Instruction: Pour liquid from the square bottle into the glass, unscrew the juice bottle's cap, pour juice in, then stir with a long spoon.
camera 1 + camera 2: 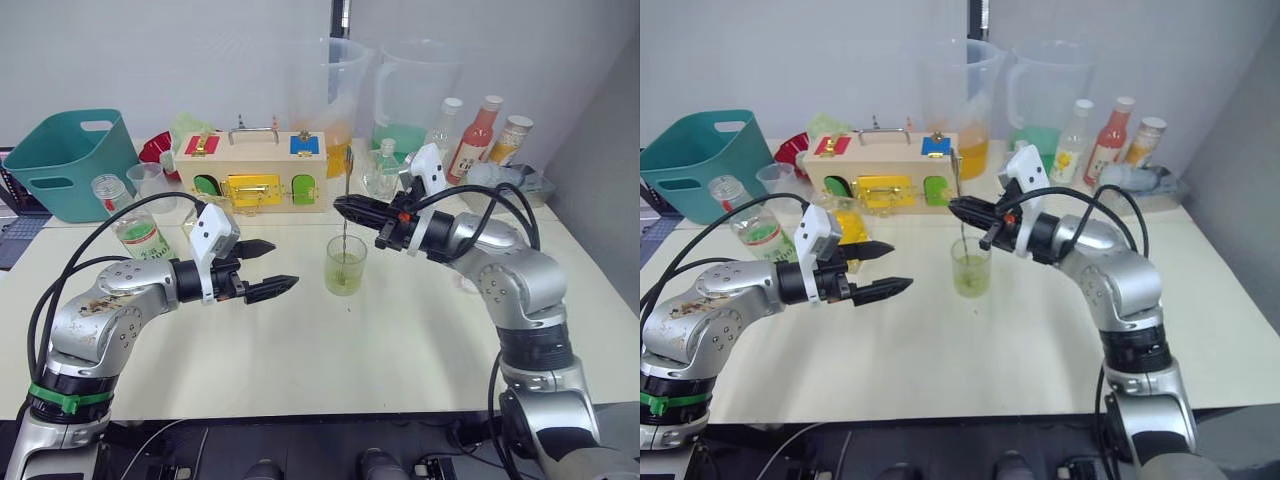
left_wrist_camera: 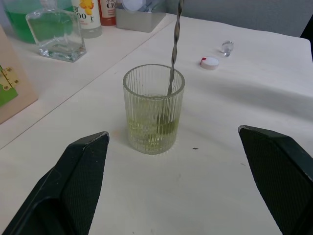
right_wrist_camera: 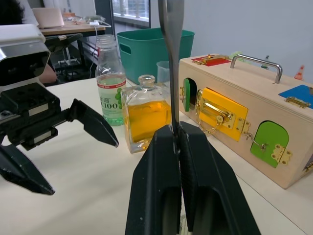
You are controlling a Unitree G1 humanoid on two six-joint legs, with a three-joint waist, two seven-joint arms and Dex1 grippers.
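The ribbed clear glass stands mid-table, a bit over half full of pale yellow-green liquid. The long spoon stands upright in it, and my right gripper is shut on its twisted shaft above the rim. To the left of the glass, a short gap away, my left gripper is open and holds nothing. The juice bottle stands uncapped at the left, behind my left arm. Next to it is the square bottle, half full of yellow liquid. The white cap lies on the table to the right of the glass.
A wooden latch box and a teal basket stand at the back left. Two large pitchers and several bottles line the back. A clear square bottle sits behind the glass, and a small stopper lies near the white cap.
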